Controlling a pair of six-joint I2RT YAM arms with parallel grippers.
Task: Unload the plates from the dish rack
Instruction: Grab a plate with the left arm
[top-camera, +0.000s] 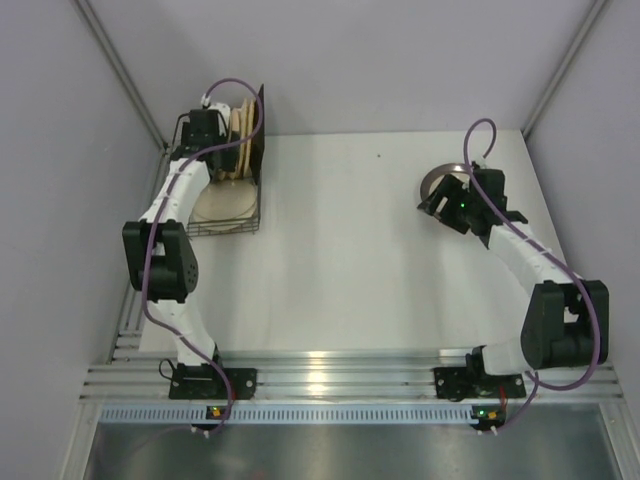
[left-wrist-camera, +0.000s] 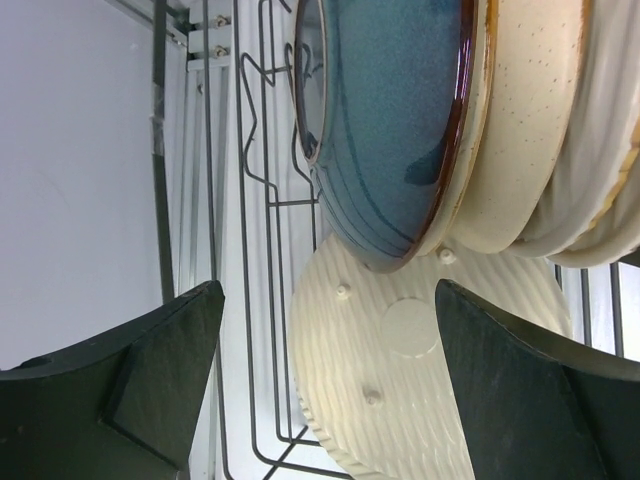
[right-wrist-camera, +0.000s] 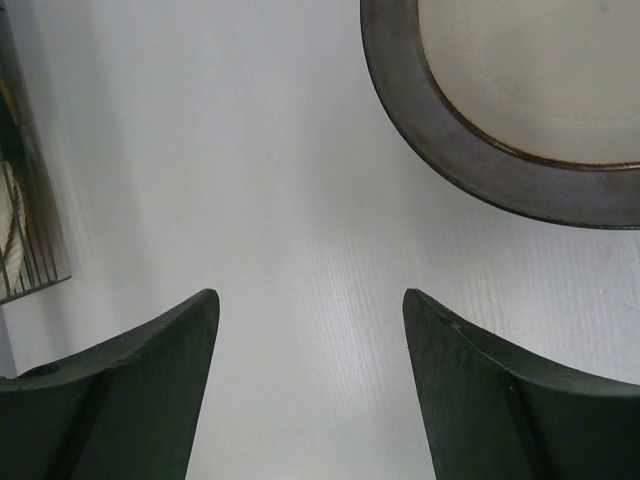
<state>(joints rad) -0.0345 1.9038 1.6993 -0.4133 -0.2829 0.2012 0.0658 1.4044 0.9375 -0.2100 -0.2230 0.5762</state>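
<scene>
Plates (left-wrist-camera: 390, 120) just beyond left tool (left-wrist-camera: 328, 290) — apart

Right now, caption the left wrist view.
Open jaws face a teal plate upright beside cream plates in the dish rack.

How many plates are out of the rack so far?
1: a dark-rimmed plate flat on the table at its far right, by the right gripper. The right arm could hide another.
</scene>
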